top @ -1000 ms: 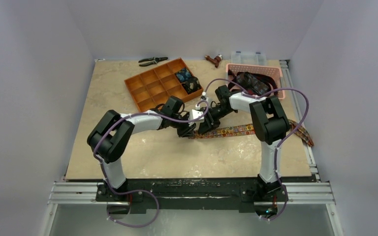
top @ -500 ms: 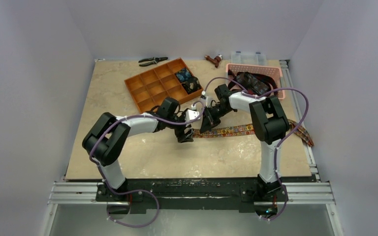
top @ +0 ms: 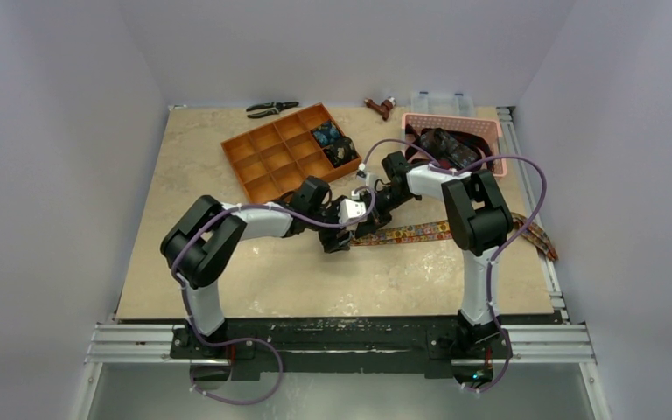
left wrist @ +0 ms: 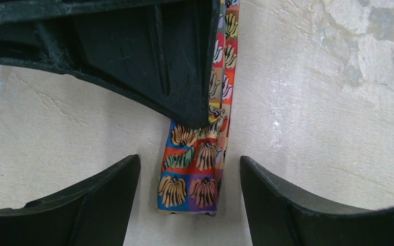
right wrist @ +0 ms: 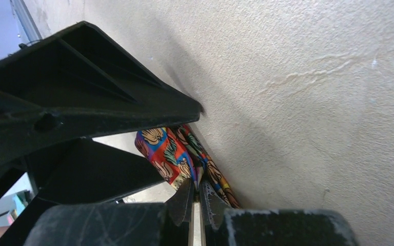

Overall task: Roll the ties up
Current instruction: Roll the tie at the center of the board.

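Note:
One tie (top: 420,233) in a busy orange-yellow-red print lies as a long strip across the table's middle right. Its folded left end (left wrist: 192,179) rests flat on the table between my left gripper's (left wrist: 189,164) open fingers, touching neither. My right gripper (right wrist: 195,189) is shut on the tie (right wrist: 166,148) just behind that fold, its black finger (left wrist: 154,66) pressing the strip down. In the top view both grippers meet at the tie's left end: left (top: 339,241), right (top: 366,229). Two dark coiled ties (top: 328,136) sit in the orange tray.
The orange compartment tray (top: 267,157) stands just behind the arms. A pink basket (top: 481,131) at the back right holds more dark ties (top: 444,147). Pliers (top: 271,108), a brown tool (top: 381,106) and a clear box (top: 442,101) lie along the far edge.
My left gripper went from shut to open, drew back left, then returned to straddle the tie's end. My right gripper closed onto the tie.

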Robot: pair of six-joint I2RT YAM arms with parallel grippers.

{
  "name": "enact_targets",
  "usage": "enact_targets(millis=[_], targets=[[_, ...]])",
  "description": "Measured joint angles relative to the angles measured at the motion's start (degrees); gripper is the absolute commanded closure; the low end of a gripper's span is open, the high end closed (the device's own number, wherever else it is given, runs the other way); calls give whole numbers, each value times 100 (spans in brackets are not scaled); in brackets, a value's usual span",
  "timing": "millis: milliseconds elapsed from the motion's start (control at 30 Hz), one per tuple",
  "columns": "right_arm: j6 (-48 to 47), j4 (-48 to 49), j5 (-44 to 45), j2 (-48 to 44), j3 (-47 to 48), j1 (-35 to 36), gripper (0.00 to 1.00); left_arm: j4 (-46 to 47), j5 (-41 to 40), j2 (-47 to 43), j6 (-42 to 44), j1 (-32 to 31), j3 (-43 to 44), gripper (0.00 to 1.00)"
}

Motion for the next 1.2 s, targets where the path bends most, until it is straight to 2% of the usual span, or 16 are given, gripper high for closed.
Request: enact_targets(millis=[133, 200, 233, 300, 367, 567, 1000, 1200], targets=[[-2, 2, -118, 0, 0, 0, 100, 140, -201, 35, 46, -61, 4, 57], [-20, -26, -142, -2, 2, 0, 100, 146, -240, 33, 72, -63, 4, 61], [-39, -50, -140, -4, 2, 0, 100, 144, -245, 31, 90, -63, 2, 59], [-74, -96, -101, -4, 11, 0, 100, 155, -251, 11, 114, -61, -26, 47], [-114, -140, -39, -4, 13, 0, 100, 168, -247, -31, 142, -46, -72, 40], [-140, -184, 122, 2, 11, 0, 100, 122, -116, -133, 98, 94, -188, 33], [-76, -181, 131, 35, 17, 0, 100, 68, 201, -533, -262, 420, -551, 40], [-59, -232, 94, 96, 76, -4, 100, 94, 345, -306, -216, 417, -439, 53]])
